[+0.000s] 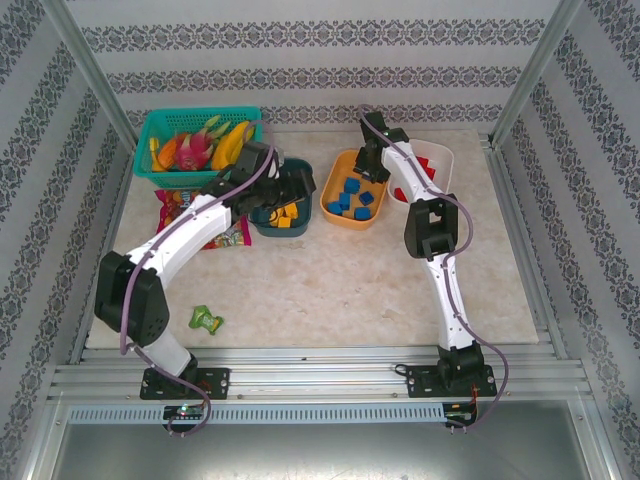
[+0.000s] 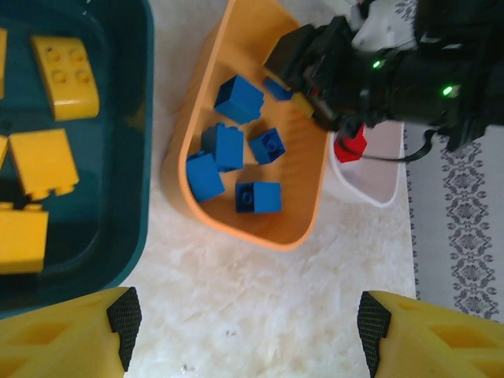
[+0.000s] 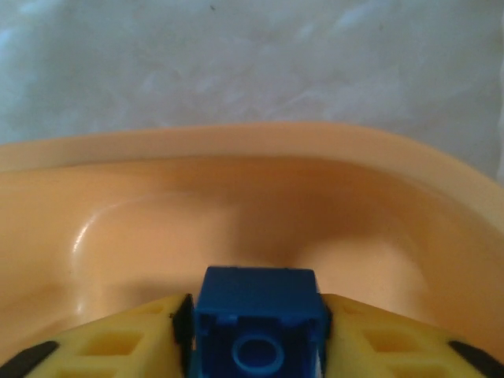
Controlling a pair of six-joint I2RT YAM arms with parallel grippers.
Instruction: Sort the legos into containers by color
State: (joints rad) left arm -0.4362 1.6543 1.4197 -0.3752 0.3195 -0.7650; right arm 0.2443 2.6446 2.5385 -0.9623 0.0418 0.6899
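Over the far end of the orange tub [image 1: 335, 205], the right gripper [image 1: 372, 150] holds one blue brick [image 3: 256, 303]. In the right wrist view the yellow fingers [image 3: 126, 346] are clenched on two opposite side walls of the brick, with the inside wall of the orange tub [image 3: 236, 150] directly beyond it.

Handling, as a judgement:
- The brick is probably light, rigid and unlikely to deform or break under finger pressure
- Its smooth plastic walls are likely slippery, so grip is best taken on two flat, parallel side walls, not on the studded face
- A drop from low height into the tub should do no harm, though the brick may bounce or tumble

Appearance: the brick is saturated blue, chunky and square-cornered. The face toward the wrist camera is hollow with a round ring at its centre.

The left gripper [image 2: 244, 323] hangs above the table [image 1: 330, 280] at the near ends of the teal tub [image 2: 142, 157] and the orange tub. Its black pads [image 2: 124, 319] stand wide apart with nothing between them.

Current sorting state:
- Orange tub: several blue bricks [image 2: 228, 146] lying loose
- Teal tub: yellow bricks [image 2: 43, 161]
- White tub [image 1: 445, 160]: red bricks [image 1: 425, 170]

No loose brick can be seen on the table, so the held brick appears to be among the last to place
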